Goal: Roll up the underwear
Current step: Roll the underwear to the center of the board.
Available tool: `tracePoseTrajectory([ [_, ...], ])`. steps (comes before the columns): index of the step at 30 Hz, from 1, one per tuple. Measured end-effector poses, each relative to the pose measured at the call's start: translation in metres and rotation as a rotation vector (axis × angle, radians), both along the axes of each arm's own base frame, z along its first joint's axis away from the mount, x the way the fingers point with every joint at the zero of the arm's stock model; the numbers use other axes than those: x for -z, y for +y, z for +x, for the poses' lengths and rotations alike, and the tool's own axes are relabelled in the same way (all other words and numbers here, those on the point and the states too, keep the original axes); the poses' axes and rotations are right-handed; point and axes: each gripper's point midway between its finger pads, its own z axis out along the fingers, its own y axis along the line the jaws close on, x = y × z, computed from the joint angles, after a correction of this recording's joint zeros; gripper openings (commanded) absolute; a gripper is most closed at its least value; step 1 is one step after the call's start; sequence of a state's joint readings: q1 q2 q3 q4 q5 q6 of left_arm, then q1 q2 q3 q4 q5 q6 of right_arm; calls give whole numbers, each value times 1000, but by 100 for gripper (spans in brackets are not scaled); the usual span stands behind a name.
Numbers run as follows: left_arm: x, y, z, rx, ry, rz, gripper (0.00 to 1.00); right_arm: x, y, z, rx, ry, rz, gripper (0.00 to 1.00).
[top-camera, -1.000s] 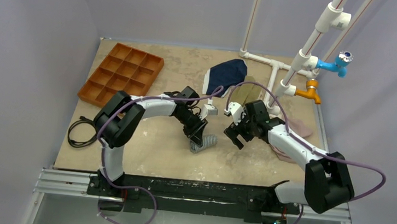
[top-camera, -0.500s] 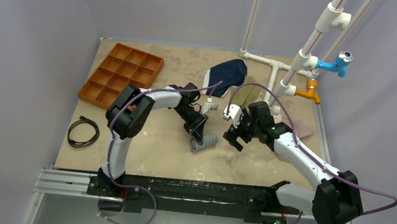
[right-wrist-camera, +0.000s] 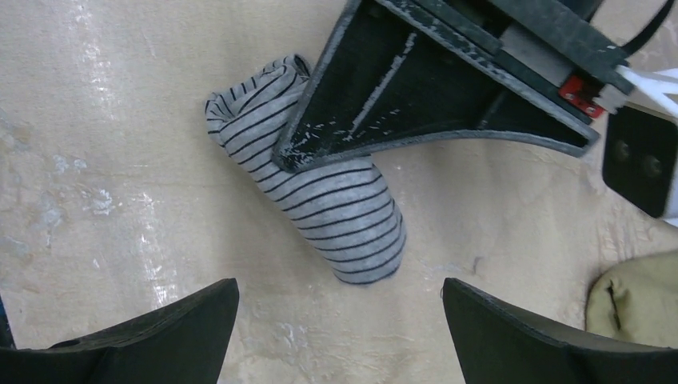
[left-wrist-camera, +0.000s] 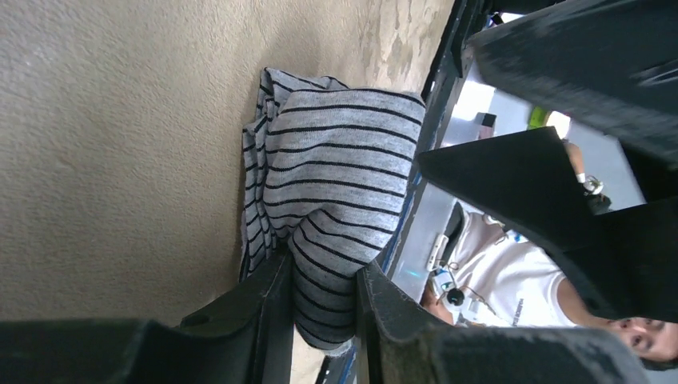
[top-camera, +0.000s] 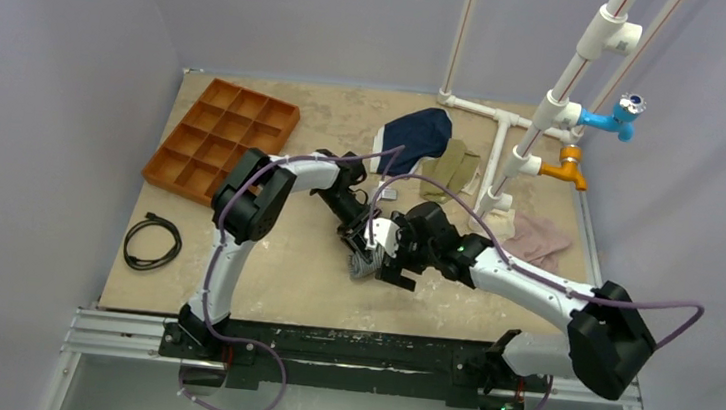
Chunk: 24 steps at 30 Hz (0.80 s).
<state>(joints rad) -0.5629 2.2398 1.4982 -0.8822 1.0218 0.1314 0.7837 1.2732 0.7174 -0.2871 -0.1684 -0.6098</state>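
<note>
- As it is seen from the right wrist camera, the underwear (right-wrist-camera: pixel 340 204) is rolled into a short tube, and its long axis is laid from 10 o'clock to 4 o'clock on the table (right-wrist-camera: pixel 120 120).
- In the top view the underwear is found near the middle of the table, mostly hidden under both grippers.
- The left arm (top-camera: pixel 249 199) is bent at a raised elbow, and its forearm is directed toward 4 o'clock, down to the underwear.
- The right arm (top-camera: pixel 523 276) is stretched low toward 10 o'clock.
- The left gripper (left-wrist-camera: pixel 324 308) is closed on one end of the striped cloth, which is pinched between both fingers.
- The right gripper (right-wrist-camera: pixel 344 320) is held wide open above the underwear, apart from it.
</note>
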Motion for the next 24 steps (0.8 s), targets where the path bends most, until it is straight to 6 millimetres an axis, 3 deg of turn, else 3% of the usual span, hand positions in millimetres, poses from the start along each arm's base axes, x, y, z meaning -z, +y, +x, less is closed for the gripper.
tracePoseTrajectory([
  [15,0,0,0,-8,57,3,0,43,28,0,-87,-9,-87,98],
  [24,0,-1,-1,-8,73,6,0,46,42,6,-104,-34,-68,88],
])
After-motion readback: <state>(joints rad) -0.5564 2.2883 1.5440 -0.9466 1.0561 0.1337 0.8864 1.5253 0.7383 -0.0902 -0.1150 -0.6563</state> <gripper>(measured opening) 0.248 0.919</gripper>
